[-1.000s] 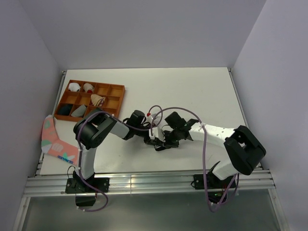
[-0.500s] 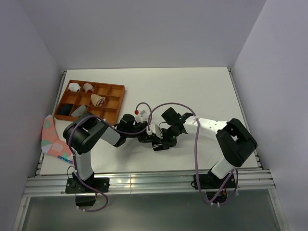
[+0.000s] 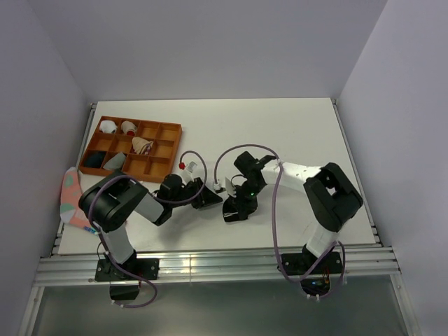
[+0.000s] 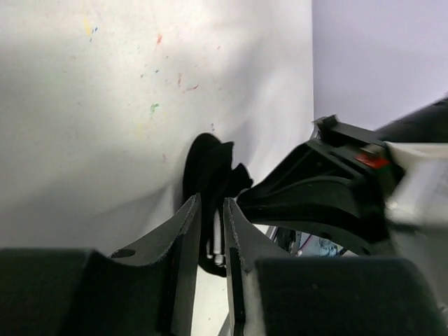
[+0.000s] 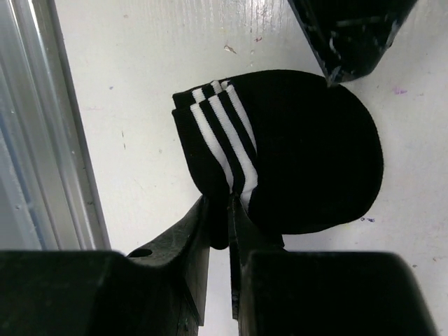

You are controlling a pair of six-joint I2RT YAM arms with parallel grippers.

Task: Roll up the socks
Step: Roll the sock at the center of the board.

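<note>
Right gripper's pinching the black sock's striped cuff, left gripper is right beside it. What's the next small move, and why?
Probably nudge the left gripper forward and close it on the free edge of the black sock. The sock is only folded into a half-round, not rolled tight; the right gripper pins the cuff, and the left jaws stand slightly parted beside it.

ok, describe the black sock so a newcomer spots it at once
On the white table, look near the front edge, right of the wooden tray, where the two arms meet. The black sock lies there folded into a rounded bundle, its cuff pinched by the right gripper. White cuff stripes mark it; the pink sock is patterned.
</note>
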